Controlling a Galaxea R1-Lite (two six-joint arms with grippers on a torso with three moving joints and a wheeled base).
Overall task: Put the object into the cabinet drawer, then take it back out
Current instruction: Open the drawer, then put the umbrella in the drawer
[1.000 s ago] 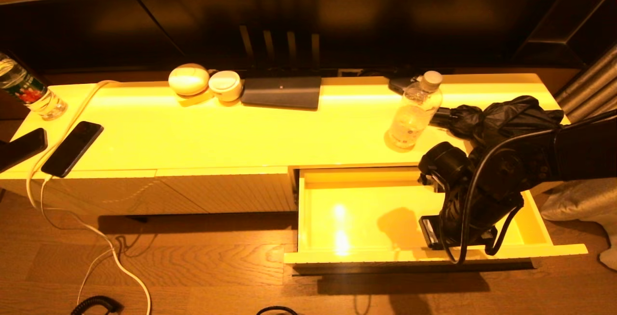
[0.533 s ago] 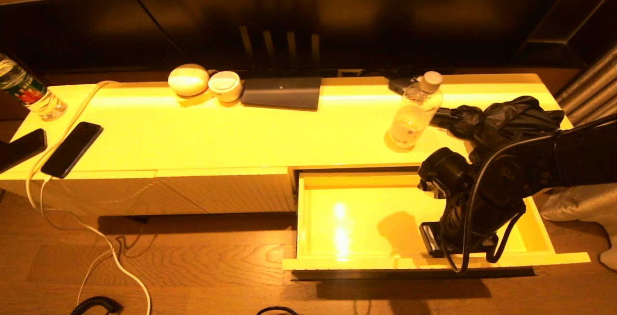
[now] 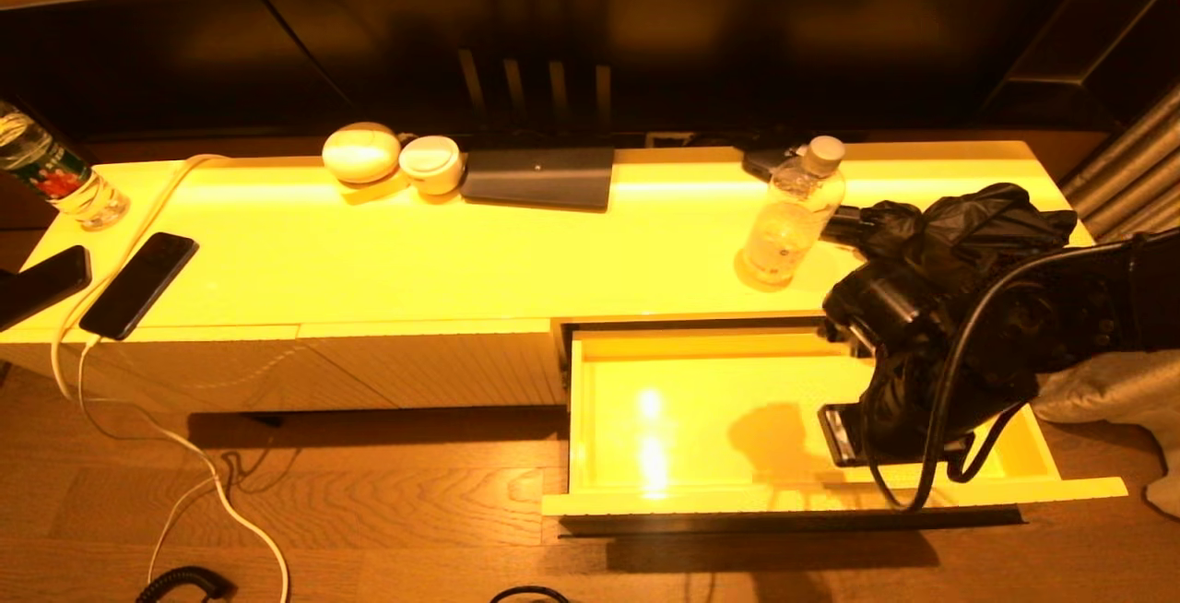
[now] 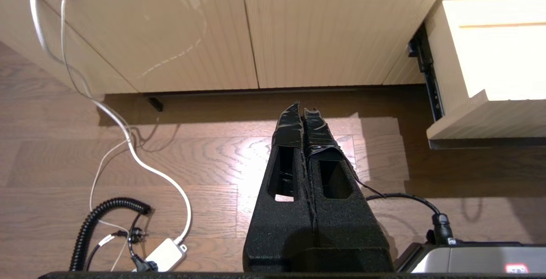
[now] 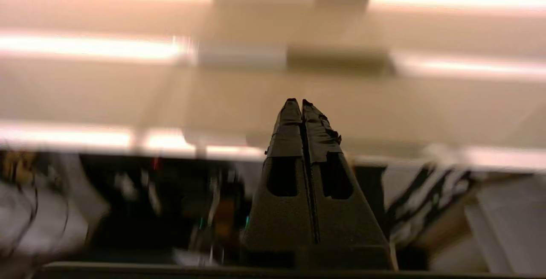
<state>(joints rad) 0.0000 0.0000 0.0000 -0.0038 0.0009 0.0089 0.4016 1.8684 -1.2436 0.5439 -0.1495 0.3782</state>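
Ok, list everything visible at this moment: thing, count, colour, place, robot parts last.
drawer: 1, yellow, pulled open at cabinet's right, nothing seen inside
cabinet: 1, yellow top, ribbed front
bottles: 2, clear; one on top near right, one at far left
phones: 2, black; and, left end
white cables: 2, from phone and back of top to floor
round cases: 2, white, back of top
flat pad: 1, dark grey, back centre
umbrella: 1, black, folded, right end
right gripper: shut, empty, over drawer's right part
left gripper: shut, parked above floor
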